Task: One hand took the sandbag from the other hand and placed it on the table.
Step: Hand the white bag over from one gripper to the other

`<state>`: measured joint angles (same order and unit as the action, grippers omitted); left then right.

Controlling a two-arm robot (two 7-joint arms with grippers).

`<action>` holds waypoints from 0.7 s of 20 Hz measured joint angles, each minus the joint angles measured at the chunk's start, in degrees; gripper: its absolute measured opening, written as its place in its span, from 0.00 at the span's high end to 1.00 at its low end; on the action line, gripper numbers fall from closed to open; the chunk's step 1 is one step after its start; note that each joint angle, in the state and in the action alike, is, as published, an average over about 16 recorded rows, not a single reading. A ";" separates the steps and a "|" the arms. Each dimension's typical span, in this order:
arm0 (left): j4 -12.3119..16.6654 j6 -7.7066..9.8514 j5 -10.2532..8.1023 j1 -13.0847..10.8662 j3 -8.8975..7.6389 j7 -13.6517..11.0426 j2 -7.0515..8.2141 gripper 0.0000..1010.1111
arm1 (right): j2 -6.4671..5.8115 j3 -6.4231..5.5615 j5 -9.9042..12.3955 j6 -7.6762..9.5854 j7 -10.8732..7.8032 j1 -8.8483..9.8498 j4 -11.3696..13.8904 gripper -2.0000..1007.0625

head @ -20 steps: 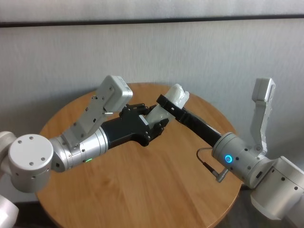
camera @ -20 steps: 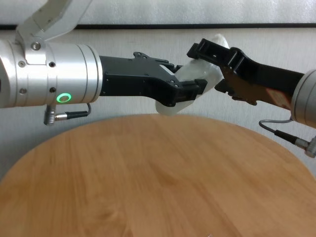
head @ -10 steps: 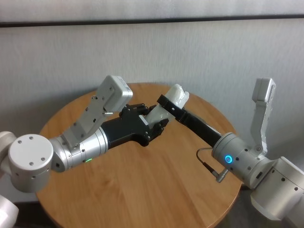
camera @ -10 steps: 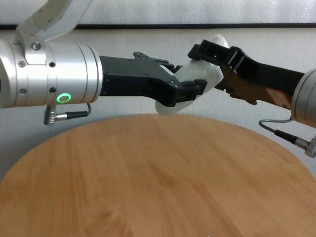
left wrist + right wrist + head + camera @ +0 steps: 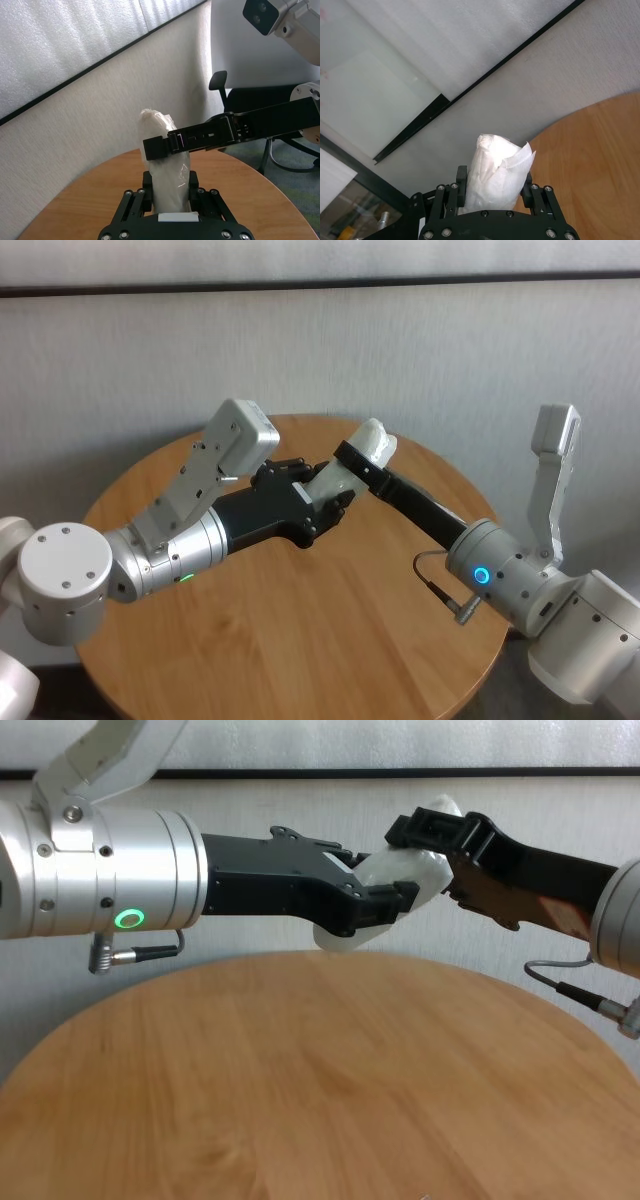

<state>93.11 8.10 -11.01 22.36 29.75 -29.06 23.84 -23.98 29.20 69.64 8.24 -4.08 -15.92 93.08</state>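
Observation:
The white lumpy sandbag (image 5: 372, 443) hangs in the air above the far part of the round wooden table (image 5: 300, 640). My left gripper (image 5: 330, 502), on the wrist with the green ring light, is shut on the bag's lower half. My right gripper (image 5: 358, 462), on the wrist with the blue ring light, is shut across the bag's upper half, its fingers pressing both sides. The chest view shows the bag (image 5: 410, 870) between the left gripper (image 5: 375, 905) and the right gripper (image 5: 425, 835), above the table (image 5: 300, 1070). The right wrist view shows the bag (image 5: 497, 170) between the fingers (image 5: 462, 182).
A grey wall stands close behind the table's far edge. A black office chair (image 5: 220, 85) stands on the floor beyond the table in the left wrist view. Both forearms reach over the table's middle, above its top.
My right gripper's fingers have drawn in and now pinch the bag's upper half. The left gripper and the bag have stayed in place.

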 joint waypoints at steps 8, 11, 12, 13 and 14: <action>0.00 0.00 -0.01 0.00 0.00 0.00 0.00 0.58 | -0.01 -0.03 -0.03 -0.03 0.02 0.03 0.04 0.39; 0.00 0.00 -0.01 0.00 0.00 0.00 0.00 0.58 | -0.01 -0.04 -0.04 -0.04 0.03 0.04 0.05 0.39; 0.00 0.00 -0.01 0.00 0.00 0.00 0.00 0.58 | -0.01 -0.04 -0.04 -0.04 0.03 0.05 0.05 0.39; 0.00 0.00 -0.01 0.00 0.00 0.00 0.00 0.58 | -0.01 -0.04 -0.04 -0.05 0.03 0.05 0.05 0.39; 0.00 0.00 -0.01 0.00 0.00 0.00 0.00 0.58 | -0.01 -0.04 -0.05 -0.05 0.04 0.05 0.05 0.39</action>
<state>93.11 8.10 -11.02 22.37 29.75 -29.06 23.84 -23.99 29.15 69.59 8.20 -4.04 -15.87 93.14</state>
